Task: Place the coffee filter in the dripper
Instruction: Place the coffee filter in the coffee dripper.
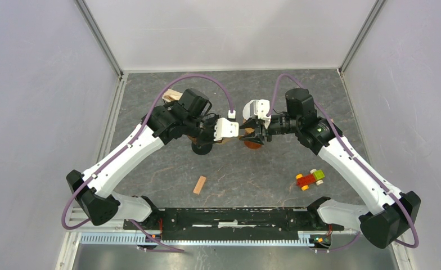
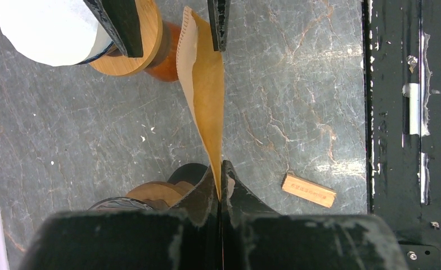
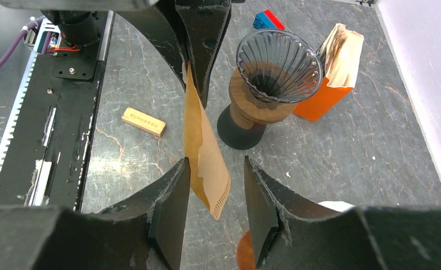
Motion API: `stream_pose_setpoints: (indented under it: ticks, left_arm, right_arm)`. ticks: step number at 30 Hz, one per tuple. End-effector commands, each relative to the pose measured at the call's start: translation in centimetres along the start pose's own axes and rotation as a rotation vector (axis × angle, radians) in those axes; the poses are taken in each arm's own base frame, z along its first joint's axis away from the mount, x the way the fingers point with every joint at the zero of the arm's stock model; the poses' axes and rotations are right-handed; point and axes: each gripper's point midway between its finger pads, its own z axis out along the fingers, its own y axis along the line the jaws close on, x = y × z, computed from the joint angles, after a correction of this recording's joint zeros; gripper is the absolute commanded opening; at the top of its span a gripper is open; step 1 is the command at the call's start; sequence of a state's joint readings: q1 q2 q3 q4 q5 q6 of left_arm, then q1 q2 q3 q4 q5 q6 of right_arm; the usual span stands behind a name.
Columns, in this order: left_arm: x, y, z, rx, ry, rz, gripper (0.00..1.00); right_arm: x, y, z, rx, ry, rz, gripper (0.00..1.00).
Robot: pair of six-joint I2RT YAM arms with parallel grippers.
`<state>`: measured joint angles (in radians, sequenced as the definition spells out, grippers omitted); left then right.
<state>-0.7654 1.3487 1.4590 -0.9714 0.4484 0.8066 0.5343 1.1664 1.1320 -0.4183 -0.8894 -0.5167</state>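
Observation:
My left gripper [image 2: 221,179] is shut on one corner of a brown paper coffee filter [image 2: 205,90] and holds it above the table. The filter's crimped far edge [image 3: 210,169] hangs between the fingers of my open right gripper [image 3: 215,194], apart from both. The dripper [image 3: 271,73], a ribbed glass cone on a wooden collar and black base, stands upright just beyond the filter, beside the left gripper's fingers [image 3: 202,45]. In the top view both grippers, the left [image 1: 233,133] and the right [image 1: 253,135], meet at mid table, with the dripper's base [image 1: 201,148] below the left one.
An orange box of filters [image 3: 331,73] stands behind the dripper. A wooden block [image 1: 199,184] and a toy car [image 1: 310,179] lie nearer the arm bases. An orange and wood object with a white top [image 2: 145,50] sits under the right gripper. A blue and red toy [image 3: 269,19] lies beyond the dripper.

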Motion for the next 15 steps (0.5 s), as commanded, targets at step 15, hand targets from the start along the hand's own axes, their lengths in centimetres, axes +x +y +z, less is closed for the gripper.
stream_pose_setpoints:
  ticks: [15]
  left_arm:
    - [-1.31, -0.89, -0.18, 0.029, -0.051, 0.075, 0.02]
  right_arm:
    - [-0.26, -1.47, 0.16, 0.055, -0.002, 0.013, 0.39]
